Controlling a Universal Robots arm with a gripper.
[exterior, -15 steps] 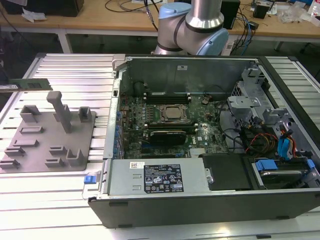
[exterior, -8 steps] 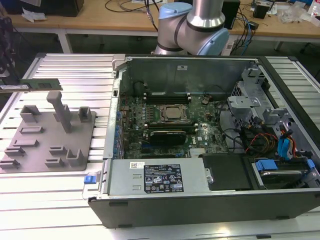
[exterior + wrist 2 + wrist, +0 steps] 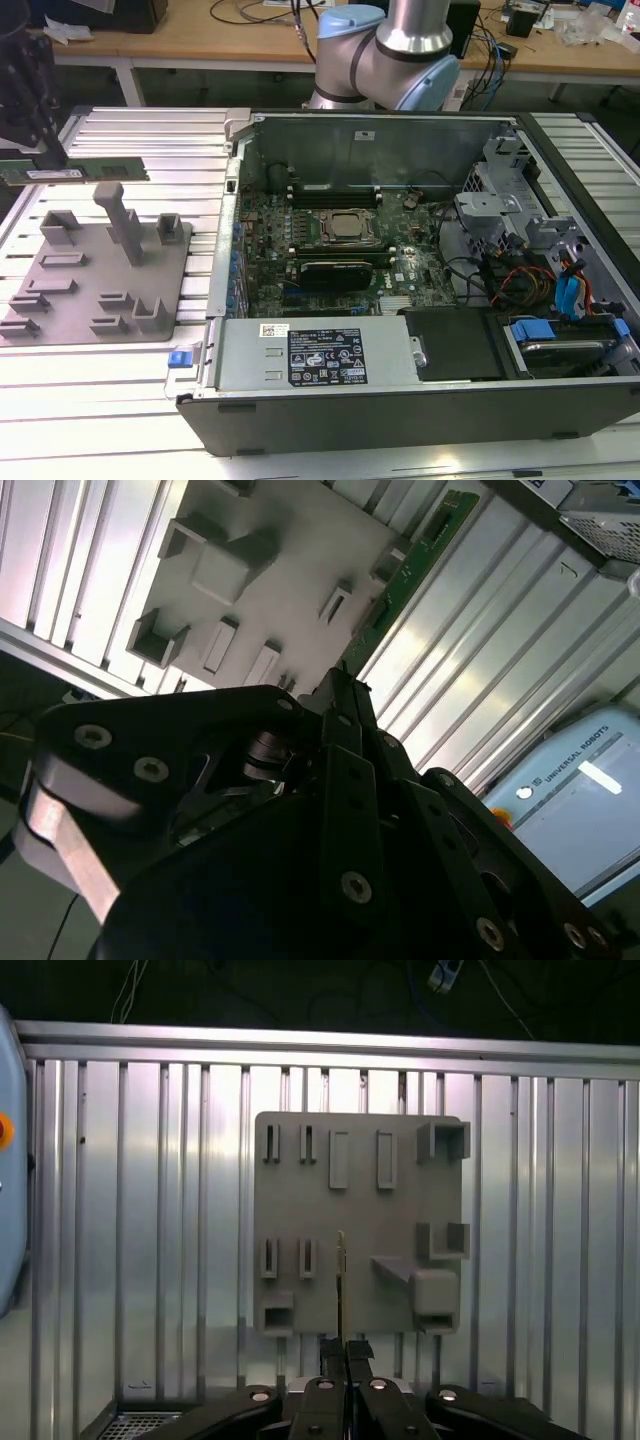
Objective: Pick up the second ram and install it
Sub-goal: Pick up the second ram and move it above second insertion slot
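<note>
The second ram (image 3: 100,168) is a thin green stick, held level in the air above the back of the grey fixture plate (image 3: 70,300), at the exterior view's left. My gripper (image 3: 55,158) is shut on it near its middle. In the second wrist view the ram (image 3: 410,570) reaches out from the black fingers (image 3: 340,705) over the plate (image 3: 290,560). In the first wrist view the ram (image 3: 341,1280) shows edge-on, pinched in my gripper (image 3: 345,1348) above the plate (image 3: 360,1210).
An open computer case (image 3: 400,400) lies at the exterior view's right of the fixture, with its motherboard (image 3: 330,250), processor socket (image 3: 345,228) and long black memory slots (image 3: 330,186). A tall grey post (image 3: 120,220) rises from the plate. The ribbed metal table (image 3: 170,130) carries everything.
</note>
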